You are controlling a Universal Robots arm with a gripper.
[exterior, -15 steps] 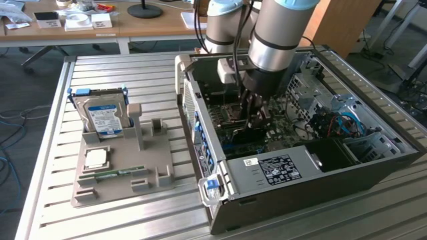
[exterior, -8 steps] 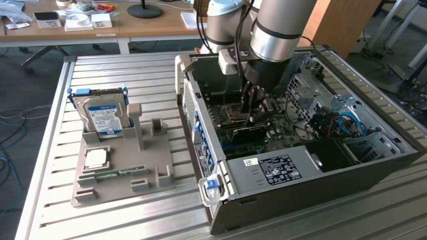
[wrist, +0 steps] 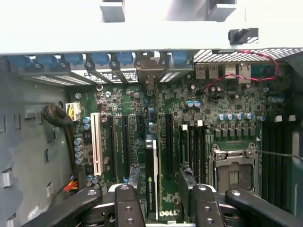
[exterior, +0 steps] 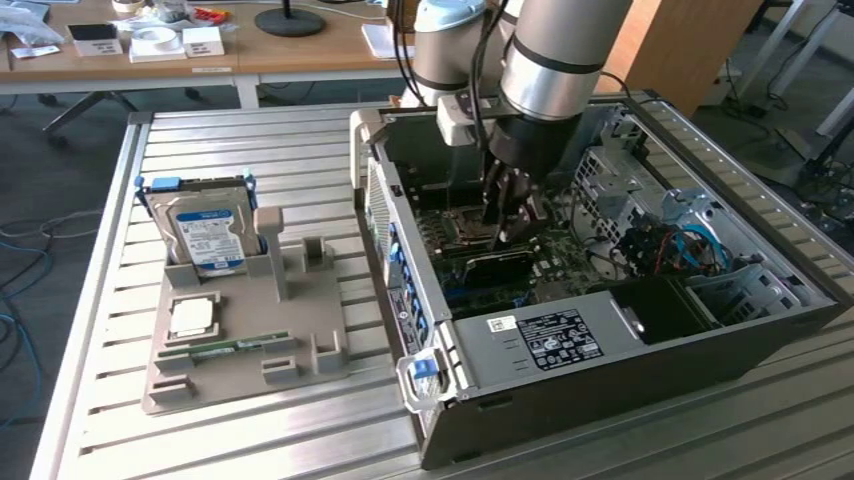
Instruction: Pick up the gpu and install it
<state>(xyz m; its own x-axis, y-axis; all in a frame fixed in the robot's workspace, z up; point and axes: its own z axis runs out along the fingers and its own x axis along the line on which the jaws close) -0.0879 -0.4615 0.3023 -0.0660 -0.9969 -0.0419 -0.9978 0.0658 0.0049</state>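
The gpu (wrist: 151, 161), a thin dark card seen edge-on, stands upright in a slot of the green motherboard (wrist: 208, 109). My gripper (wrist: 160, 178) is open and straddles the card, with one black finger (wrist: 134, 177) close on one side. The other finger (wrist: 188, 179) stands clear of the card on the far side. In the exterior view the arm reaches down into the open computer case (exterior: 641, 350). There my gripper (exterior: 514, 232) hangs just over the dark gpu (exterior: 497, 262) on the board.
The metal CPU socket (wrist: 233, 172), a white slot (wrist: 96, 144) and a red cable (wrist: 255, 56) lie around the card. Outside the case a grey holder (exterior: 240, 360) carries a silver hard drive (exterior: 200, 235) and a green memory stick (exterior: 234, 347). The case walls close in around the arm.
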